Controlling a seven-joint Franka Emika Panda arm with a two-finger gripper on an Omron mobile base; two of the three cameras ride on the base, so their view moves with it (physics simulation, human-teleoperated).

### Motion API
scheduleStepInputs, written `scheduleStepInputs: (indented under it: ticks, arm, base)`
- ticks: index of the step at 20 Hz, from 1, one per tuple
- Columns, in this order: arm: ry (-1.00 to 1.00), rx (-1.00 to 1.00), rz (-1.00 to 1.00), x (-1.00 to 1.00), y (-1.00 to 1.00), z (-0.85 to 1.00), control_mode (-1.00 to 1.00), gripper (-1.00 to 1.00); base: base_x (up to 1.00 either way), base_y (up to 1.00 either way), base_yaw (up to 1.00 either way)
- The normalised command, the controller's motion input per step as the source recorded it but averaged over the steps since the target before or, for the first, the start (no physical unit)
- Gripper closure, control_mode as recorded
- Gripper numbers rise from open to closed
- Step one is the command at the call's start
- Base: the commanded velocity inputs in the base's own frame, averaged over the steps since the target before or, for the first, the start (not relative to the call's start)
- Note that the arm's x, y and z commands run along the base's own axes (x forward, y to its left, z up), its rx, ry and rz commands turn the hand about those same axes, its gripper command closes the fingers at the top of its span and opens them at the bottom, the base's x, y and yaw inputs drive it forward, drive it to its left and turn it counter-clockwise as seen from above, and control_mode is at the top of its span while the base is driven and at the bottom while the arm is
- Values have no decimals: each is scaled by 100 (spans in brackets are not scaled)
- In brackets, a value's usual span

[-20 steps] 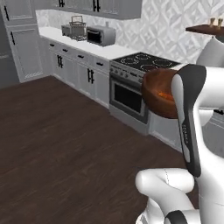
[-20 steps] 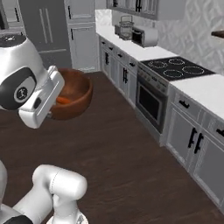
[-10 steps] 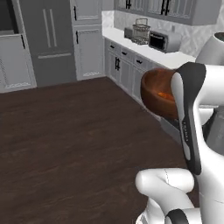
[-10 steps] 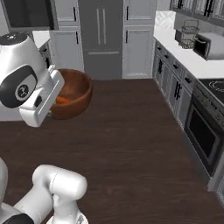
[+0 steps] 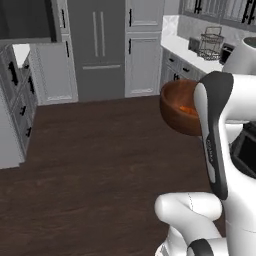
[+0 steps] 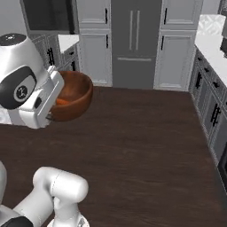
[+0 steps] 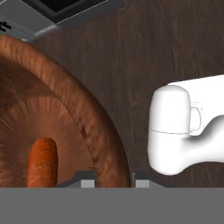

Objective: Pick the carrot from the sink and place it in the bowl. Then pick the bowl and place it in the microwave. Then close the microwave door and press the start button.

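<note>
Kitchen beyond the dark wood floor [image 5: 90, 165]

A tall grey fridge [image 6: 133, 42] stands between panelled cabinets [image 6: 177, 62]; a wire basket [image 5: 211, 45] sits on the white counter [image 5: 187, 50] near its back edge.

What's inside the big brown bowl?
An orange carrot lies inside the bowl. The gripper clamps the rim, and the bottom of the hand view cuts off the carrot's lower end.

Carrot [image 7: 43, 162] lies inside bowl [image 7: 94, 131] — hand [image 7: 113, 181] clamps rim — dark wood floor [image 7: 144, 52] below.
</note>
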Motion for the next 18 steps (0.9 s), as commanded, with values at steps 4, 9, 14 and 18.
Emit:
scheduleStepInputs:
  ticks: [4,9,14,18]
  arm:
    - [0,0,0,0,0,0,100,100]
    - [0,0,0,0,0,0,100,100]
    - [0,0,0,0,0,0,100,100]
    - [0,0,0,0,0,0,100,100]
  base:
    - [100,-58,41]
    - [100,-55,45]
    - [100,-66,47]
    - [98,-97,44]
